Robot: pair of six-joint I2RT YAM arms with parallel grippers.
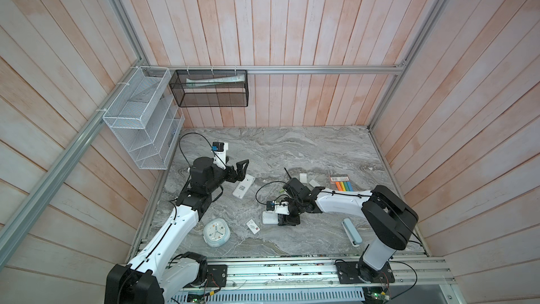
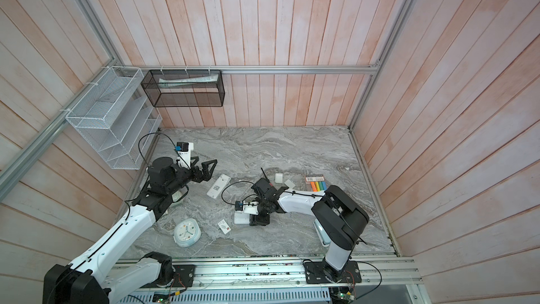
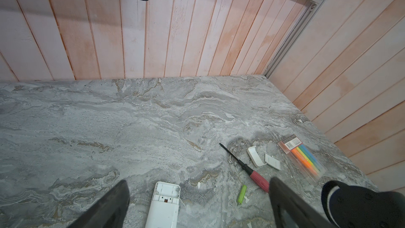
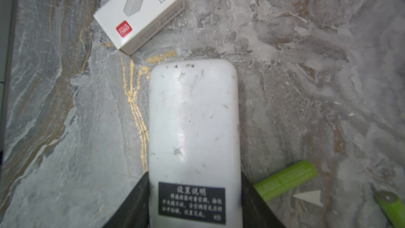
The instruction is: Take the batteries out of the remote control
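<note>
On marble table point(image 4: 306, 62): nearer battery point(image 4: 285, 179) lies just beside white remote point(image 4: 192, 117), farther battery point(image 4: 392, 207) sits at the frame's edge. Right gripper point(image 4: 194, 178) clamps that remote, jaws pressed on both long sides, label up. Staple box point(image 4: 140, 12) near remote's rounded end. Left wrist view: loose battery point(image 3: 241, 193) beside red-handled screwdriver point(image 3: 252, 172). Left gripper point(image 3: 198, 182) spread wide, holding nothing, second remote point(image 3: 164, 207) below between its fingers, compartment uncovered. Clock point(image 1: 216, 232) well apart.

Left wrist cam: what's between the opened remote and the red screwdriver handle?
One yellow-green battery, lying loose, touching neither the remote nor the screwdriver. The left wrist view shows it.
</note>
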